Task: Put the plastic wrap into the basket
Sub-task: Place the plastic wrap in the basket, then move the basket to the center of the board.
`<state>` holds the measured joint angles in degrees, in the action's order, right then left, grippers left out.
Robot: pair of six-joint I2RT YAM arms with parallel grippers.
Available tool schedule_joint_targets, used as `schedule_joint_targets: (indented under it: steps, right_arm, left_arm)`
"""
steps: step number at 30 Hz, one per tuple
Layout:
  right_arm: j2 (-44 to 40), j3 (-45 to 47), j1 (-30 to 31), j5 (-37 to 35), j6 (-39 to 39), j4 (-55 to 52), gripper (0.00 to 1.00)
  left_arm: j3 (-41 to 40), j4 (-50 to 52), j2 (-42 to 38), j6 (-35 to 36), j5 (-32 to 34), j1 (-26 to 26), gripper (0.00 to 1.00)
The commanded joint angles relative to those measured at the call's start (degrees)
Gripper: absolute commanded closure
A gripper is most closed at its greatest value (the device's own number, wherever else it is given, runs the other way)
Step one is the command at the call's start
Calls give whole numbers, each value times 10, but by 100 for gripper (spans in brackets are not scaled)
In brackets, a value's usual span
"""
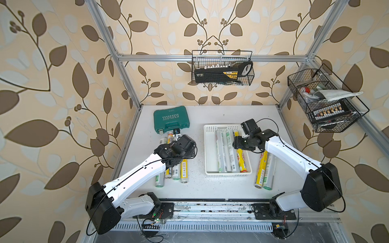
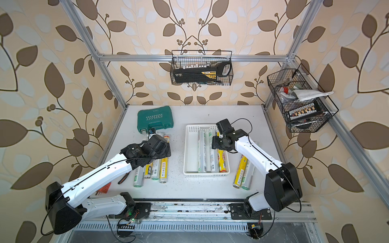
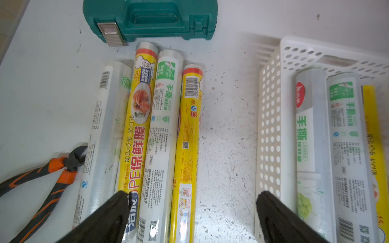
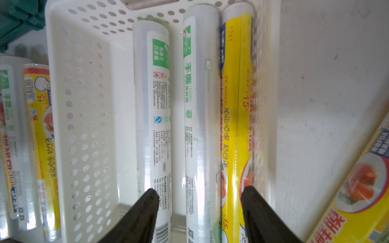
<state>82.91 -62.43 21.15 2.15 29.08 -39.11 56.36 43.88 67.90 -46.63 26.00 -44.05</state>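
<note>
The white basket (image 1: 210, 155) (image 2: 190, 153) stands right of the table's middle. Three plastic wrap rolls (image 1: 227, 153) (image 4: 200, 105) lie lengthwise in it, two silver-white and green, one yellow. My right gripper (image 4: 200, 189) (image 1: 239, 143) hovers open over them, holding nothing. Several more rolls (image 1: 184, 170) (image 3: 162, 117) lie side by side on the table left of the basket. My left gripper (image 3: 193, 194) (image 1: 177, 137) hangs open above them, its jaws wide and empty. Two further rolls (image 1: 264, 170) (image 4: 357, 189) lie on the table right of the basket.
A teal tool case (image 1: 171, 118) sits at the back left, just beyond the left rolls. Orange-and-black pliers (image 3: 52, 174) lie against the leftmost roll. Black wire baskets (image 1: 223, 69) (image 1: 324, 101) hang on the frame at the back and right.
</note>
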Motion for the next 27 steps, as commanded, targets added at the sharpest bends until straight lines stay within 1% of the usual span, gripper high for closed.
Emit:
schedule_joint_targets:
  steps: [1,2,6,10,12,16,21,22,27]
  right_arm:
    - [-22,37,-42,94,-3,44,34]
    - [-26,45,-53,108,-3,51,34]
    - [-31,63,-88,132,-11,56,35]
    - [-30,77,-115,150,-25,62,35]
    - [-28,83,-124,164,-29,65,35]
    - [-22,85,-127,171,-36,68,35]
    - [-11,87,-128,163,-42,68,35]
    - [-8,87,-128,160,-42,68,35]
    - [0,88,-128,162,-43,71,35]
  left_arm:
    - [-8,-28,17,-3,-39,14,8]
    - [-8,-28,24,-6,-35,14,11]
    - [-14,-38,54,-12,-32,20,12]
    - [-23,-57,84,-13,-51,30,16]
    - [-25,-63,98,-12,-57,33,16]
    - [-29,-77,124,-11,-71,39,16]
    - [-35,-96,143,-11,-92,46,16]
    - [-35,-97,161,-11,-94,46,17]
    - [-38,-114,181,-12,-114,49,20]
